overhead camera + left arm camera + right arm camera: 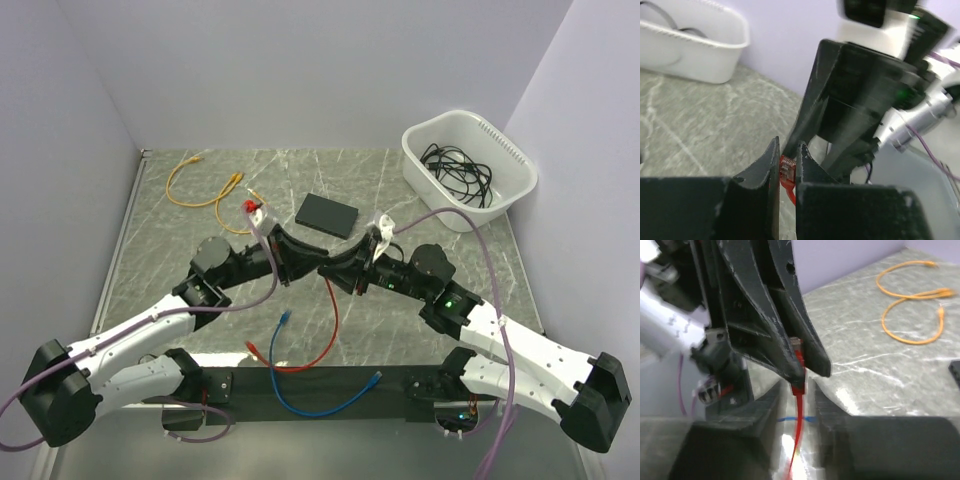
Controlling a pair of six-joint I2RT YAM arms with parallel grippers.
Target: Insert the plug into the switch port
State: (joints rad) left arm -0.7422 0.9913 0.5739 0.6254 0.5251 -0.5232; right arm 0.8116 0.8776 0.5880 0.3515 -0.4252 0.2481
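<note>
presently observed both tools meeting nose to nose at centre of the top view. found left gripper [788, 150] pressed together on the red plug [786, 172], held between its two fingers [767, 165] near bottom centre of the left wrist view. confirmed same pinch from the right wrist view, upper centre of frame. found right gripper [796, 389] slightly spread, one finger on each side of the red cable [797, 425] just below the plug, with a sliver of gap on either side. traced red cable from the meeting point down in a loop toward lower centre of the top view. located the switch [327, 214] lying flat on the table [330, 170] just above centre frame, plain top up, apart from both tools and from the plug. logged white tub [468, 168] with black cords [455, 165] at upper right, orange cable [171, 188] at upper left, blue cable [274, 362] at bottom centre, near the arm bases.
</note>
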